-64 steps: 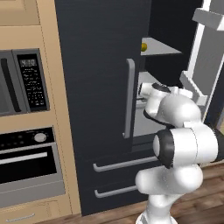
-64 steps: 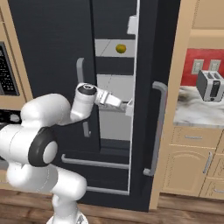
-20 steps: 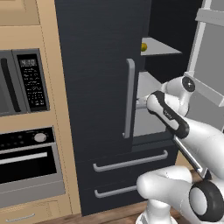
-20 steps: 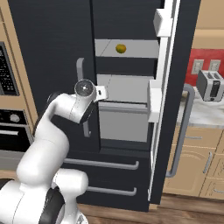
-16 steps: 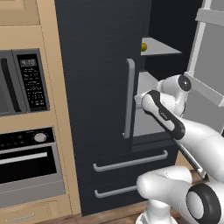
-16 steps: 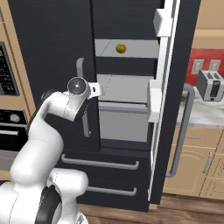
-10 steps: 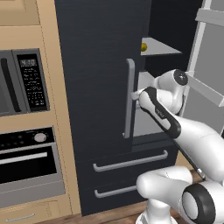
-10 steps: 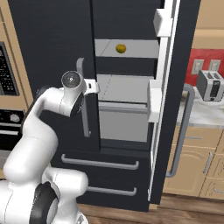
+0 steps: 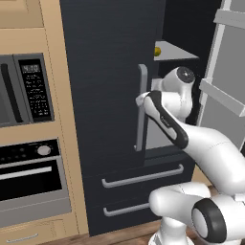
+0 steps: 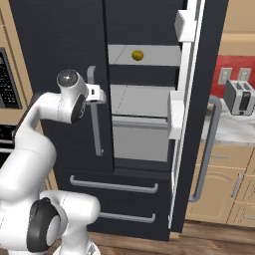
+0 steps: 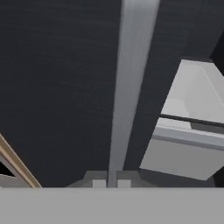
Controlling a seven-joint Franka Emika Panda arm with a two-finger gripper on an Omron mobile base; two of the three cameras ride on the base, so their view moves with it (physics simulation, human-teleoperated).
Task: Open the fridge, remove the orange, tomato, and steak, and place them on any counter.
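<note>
So we've got the tool (image 10: 101, 94) right up against the grey bar handle (image 10: 94, 112) of the fridge's (image 9: 105, 72) closed left door, and in the hand view its tips sit in front of that bar (image 11: 129, 87), so it doesn't look closed on the handle. The right door (image 10: 196, 114) is swung wide open. We can see the orange (image 10: 137, 55) on an upper shelf (image 10: 149, 56) inside. Off to the right there's a toaster (image 10: 239, 97) on the marbled table (image 10: 234, 130).
</note>
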